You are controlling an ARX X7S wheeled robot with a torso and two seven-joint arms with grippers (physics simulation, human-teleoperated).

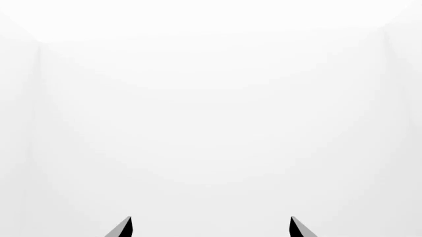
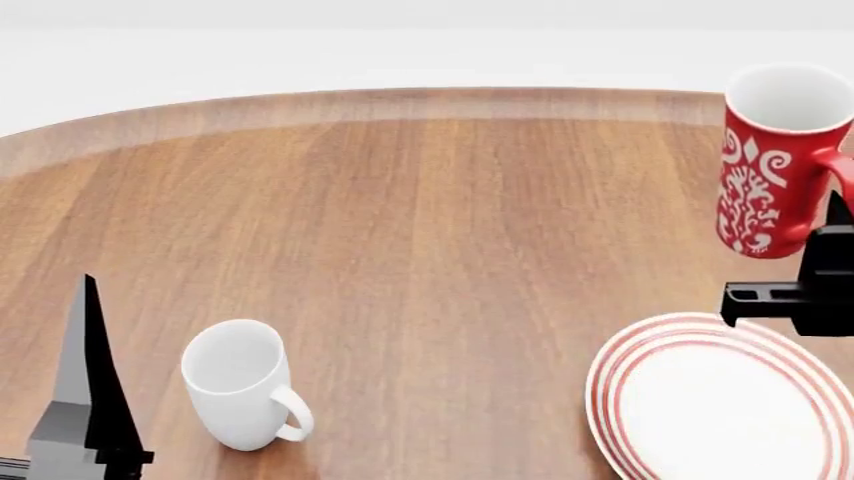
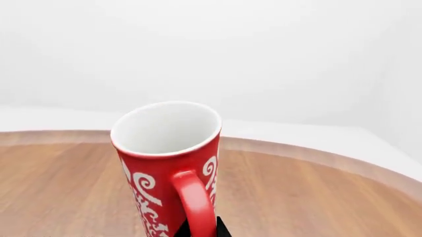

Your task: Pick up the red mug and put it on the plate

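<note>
The red mug, tall with white swirls and a white inside, hangs in the air at the head view's right, tilted a little, above and behind the plate. The plate is white with red rings and lies on the table at the lower right. My right gripper is shut on the mug's red handle; in the right wrist view the fingers press on the handle of the red mug. My left gripper is low at the left, open and empty; the left wrist view shows its tips wide apart against white.
A plain white mug stands upright on the wooden round table at the lower left, just right of my left gripper. The table's far edge curves across the back, with a white floor and wall beyond.
</note>
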